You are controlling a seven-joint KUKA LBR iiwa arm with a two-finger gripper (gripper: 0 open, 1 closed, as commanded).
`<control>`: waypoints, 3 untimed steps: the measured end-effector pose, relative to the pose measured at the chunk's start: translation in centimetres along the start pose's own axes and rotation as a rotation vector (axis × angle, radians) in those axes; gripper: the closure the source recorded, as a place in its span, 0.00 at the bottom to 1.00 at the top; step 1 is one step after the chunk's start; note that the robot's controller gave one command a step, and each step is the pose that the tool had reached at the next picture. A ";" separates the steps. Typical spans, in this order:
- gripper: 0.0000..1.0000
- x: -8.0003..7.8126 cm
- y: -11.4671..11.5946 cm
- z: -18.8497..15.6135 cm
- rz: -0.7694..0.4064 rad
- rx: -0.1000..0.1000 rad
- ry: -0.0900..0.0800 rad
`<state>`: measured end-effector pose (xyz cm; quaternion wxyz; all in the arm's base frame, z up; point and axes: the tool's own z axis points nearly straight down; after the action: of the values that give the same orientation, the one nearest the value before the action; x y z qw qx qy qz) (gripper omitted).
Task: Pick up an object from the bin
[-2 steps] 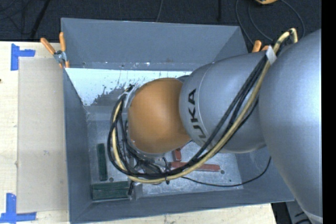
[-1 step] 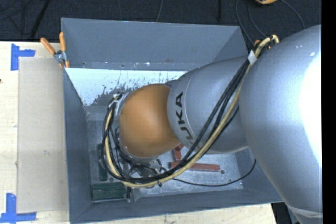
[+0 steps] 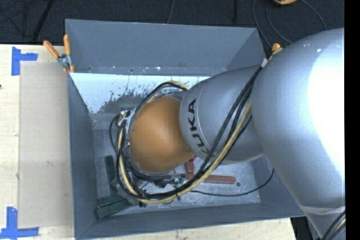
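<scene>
Down in the bin (image 3: 169, 48), the claw (image 3: 149, 180) sits under its orange cover (image 3: 157, 135) — whether clenched or released cannot be told. Nothing looks lifted yet — dark green pieces (image 3: 109, 208) and a red-brown strip (image 3: 219, 179) lie beside it.

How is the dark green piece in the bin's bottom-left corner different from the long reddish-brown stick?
Colour: the dark green piece is nearly black-green; the reddish-brown stick is rusty red. Place: the green piece lies by the bin at its left wall, the stick further right, partly hidden under the arm. Pose: the green piece slants; the stick runs almost level. Both are long and lie on the bin floor.
</scene>
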<state>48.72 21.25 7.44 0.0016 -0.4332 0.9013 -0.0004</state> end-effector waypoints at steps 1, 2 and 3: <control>0.00 0.1 0.1 0.4 0.002 -0.003 0.001; 1.00 0.1 0.0 0.1 0.003 -0.001 0.003; 0.00 0.2 0.1 0.4 0.003 -0.003 0.002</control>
<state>48.52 21.19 7.01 0.0002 -0.4316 0.9021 0.0005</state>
